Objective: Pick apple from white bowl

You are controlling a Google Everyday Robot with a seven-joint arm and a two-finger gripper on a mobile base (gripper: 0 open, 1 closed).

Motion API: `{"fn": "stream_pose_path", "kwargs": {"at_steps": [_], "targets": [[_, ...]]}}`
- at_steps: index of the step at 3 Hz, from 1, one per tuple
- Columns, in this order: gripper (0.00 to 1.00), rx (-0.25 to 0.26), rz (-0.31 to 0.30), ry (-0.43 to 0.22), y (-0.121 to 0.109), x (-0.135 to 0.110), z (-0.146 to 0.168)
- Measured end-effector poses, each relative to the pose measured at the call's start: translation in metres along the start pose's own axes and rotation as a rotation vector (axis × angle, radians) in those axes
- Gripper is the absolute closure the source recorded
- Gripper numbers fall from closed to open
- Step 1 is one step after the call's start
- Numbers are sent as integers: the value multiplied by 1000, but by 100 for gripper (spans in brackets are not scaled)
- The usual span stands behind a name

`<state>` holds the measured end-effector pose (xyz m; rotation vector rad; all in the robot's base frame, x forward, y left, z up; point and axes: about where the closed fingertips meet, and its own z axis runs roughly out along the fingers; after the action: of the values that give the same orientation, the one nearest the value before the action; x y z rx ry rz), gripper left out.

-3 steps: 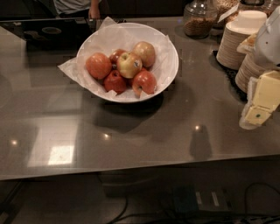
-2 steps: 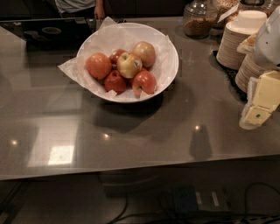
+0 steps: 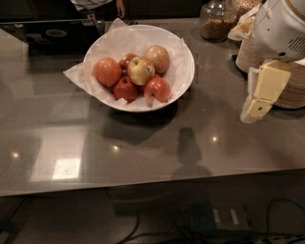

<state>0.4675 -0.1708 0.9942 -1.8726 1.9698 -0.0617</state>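
The white bowl (image 3: 183,71), wide, glossy and lined with crumpled white paper, stands on the grey counter at the upper middle. It holds several red and yellow-red apples; a yellowish apple (image 3: 141,70) lies on top in the middle, a red one (image 3: 106,71) at the left, another (image 3: 157,90) at the front right. My gripper (image 3: 259,100), white arm with cream-coloured fingers pointing down, hangs at the right edge of the view, well to the right of the bowl and above the counter. It holds nothing that I can see.
Stacks of beige plates (image 3: 286,93) stand at the far right behind the gripper. A glass jar (image 3: 218,21) with brown contents stands at the back. A person's hand and torso (image 3: 102,5) are at the back edge. The counter's front edge (image 3: 143,188) runs across the lower view.
The view has not shifted and the bowl sits where it was. The gripper has moved up and to the left, closer to the bowl's side.
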Motion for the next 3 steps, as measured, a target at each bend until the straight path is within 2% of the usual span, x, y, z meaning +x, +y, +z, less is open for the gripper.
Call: {"fn": "stream_pose_path", "kwargs": {"at_steps": [1, 2, 3], "targets": [[0, 5, -73, -105, -7, -12, 3], [0, 4, -153, -292, -15, -25, 19], [0, -35, -238, -497, -24, -56, 23]]}}
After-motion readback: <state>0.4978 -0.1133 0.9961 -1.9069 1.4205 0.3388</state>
